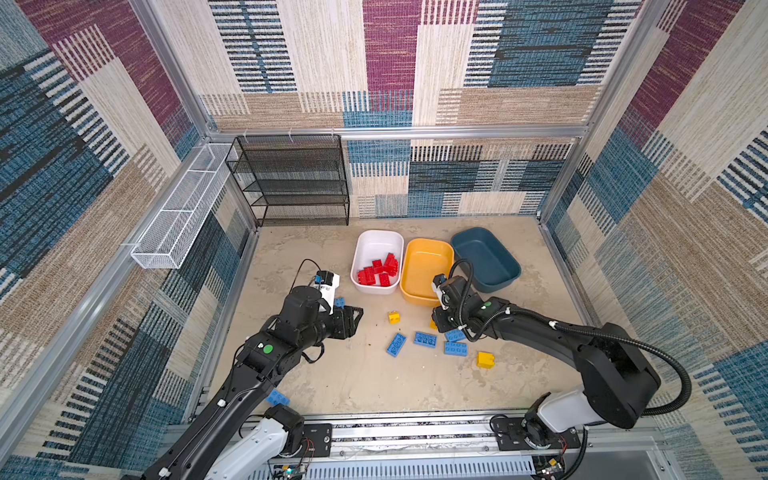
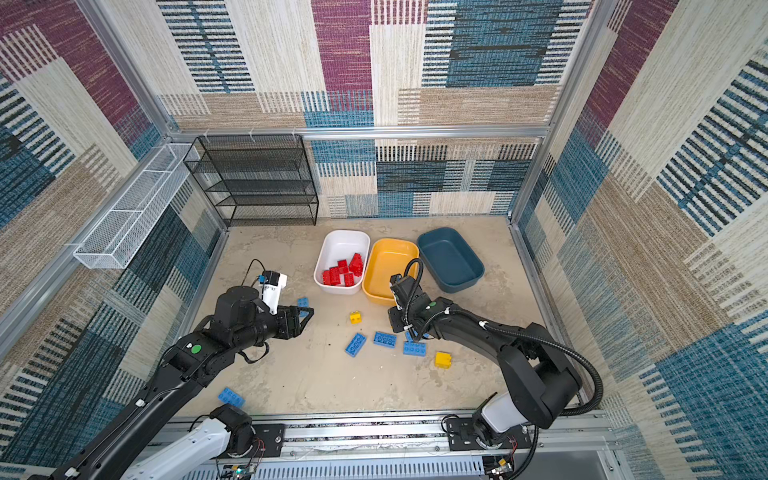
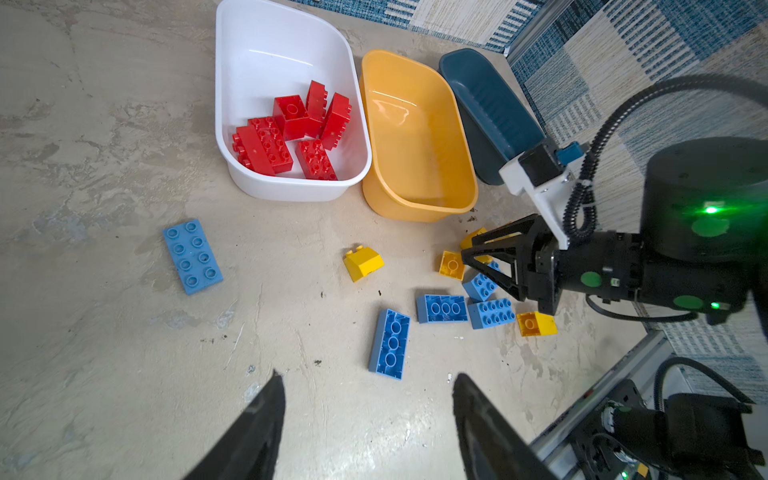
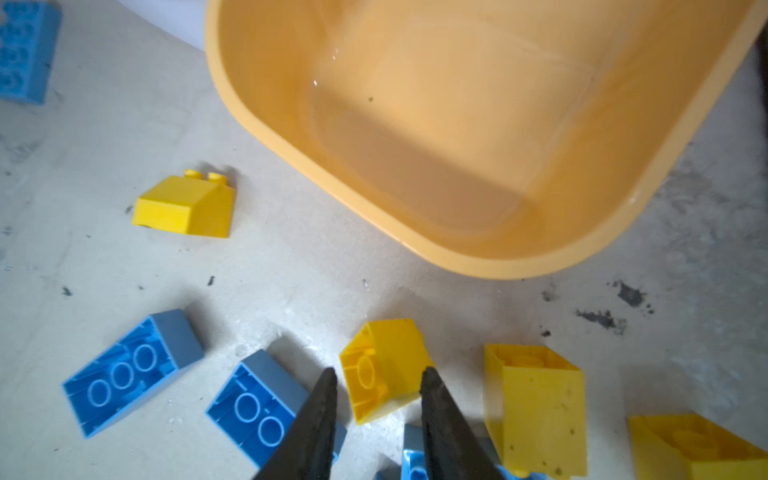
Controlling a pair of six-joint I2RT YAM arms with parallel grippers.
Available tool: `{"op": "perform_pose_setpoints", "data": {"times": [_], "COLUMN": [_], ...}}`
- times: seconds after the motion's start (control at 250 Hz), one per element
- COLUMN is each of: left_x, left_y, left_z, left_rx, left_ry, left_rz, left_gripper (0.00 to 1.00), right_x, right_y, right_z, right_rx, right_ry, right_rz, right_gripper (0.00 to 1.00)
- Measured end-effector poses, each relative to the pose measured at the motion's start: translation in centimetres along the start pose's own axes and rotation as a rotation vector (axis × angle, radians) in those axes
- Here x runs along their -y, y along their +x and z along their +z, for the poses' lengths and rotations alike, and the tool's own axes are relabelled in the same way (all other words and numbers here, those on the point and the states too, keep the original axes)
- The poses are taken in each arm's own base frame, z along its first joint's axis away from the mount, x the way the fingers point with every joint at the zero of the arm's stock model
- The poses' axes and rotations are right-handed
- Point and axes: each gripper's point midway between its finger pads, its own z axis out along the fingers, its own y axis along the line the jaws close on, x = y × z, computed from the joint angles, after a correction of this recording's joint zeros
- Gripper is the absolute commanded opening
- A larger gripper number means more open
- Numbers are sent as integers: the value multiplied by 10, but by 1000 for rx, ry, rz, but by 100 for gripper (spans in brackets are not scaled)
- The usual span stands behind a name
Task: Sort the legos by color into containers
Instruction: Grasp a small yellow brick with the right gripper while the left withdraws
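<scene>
The small yellow brick [image 4: 386,361] lies tipped on the surface [image 1: 353,374], low in the middle of the right wrist view. The right claw [image 4: 380,374] is open around it, one finger beside each flank. Just above it in that frame stands the yellow tub [image 4: 457,262].

In both top views this tub sits mid-frame between the white tub [image 1: 376,237], which holds the red bricks [image 1: 380,272], and the teal tub [image 1: 482,257] to its right. Loose blue bricks [image 1: 424,339] lie just below the right claw. A sloped yellow brick [image 1: 394,317] lies to its left and another yellow brick [image 1: 485,360] at its lower right. The left claw [image 3: 366,378] hangs released left of centre, fingers apart with nothing between them, near a flat blue brick [image 3: 192,257].
</scene>
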Motion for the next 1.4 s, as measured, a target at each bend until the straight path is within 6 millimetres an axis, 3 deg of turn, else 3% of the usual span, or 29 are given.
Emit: {"op": "perform_pose_setpoints", "data": {"times": [0.156, 0.304, 0.424, 0.52, 0.596, 0.844, 1.008, 1.14, 1.4], "left_x": [-1, -4, -6, -7, -6, -4, -5, -5, -5], "left_y": [3, 11, 16, 17, 18, 19, 21, 21, 21], "left_z": [-2, -1, -1, -1, 0, 0, 0, 1, 1], "left_rx": [5, -4, -10, -12, -14, -18, -21, -26, -26], "left_ry": [3, 0, 0, 1, 3, 17, 16, 14, 14], "left_rz": [-4, -15, -26, -31, -34, -42, -43, -46, -46], "left_gripper": [65, 64, 64, 64, 64, 64, 64, 63, 63], "right_x": [-7, -6, -2, 3, 6, 13, 12, 10, 8], "right_y": [-17, -14, 1, 18, 29, 48, 40, 33, 32], "right_z": [-14, -13, -6, 3, 11, 39, 45, 50, 47], "right_rx": [44, 31, -6, -52, -84, -146, -114, -95, -91], "right_ry": [-26, -21, -10, 8, 18, 53, 54, 48, 36], "right_rz": [0, 0, -2, 0, 0, 20, 22, 23, 31], "right_gripper": [38, 71, 77, 75, 68, 63, 58, 44, 41]}}
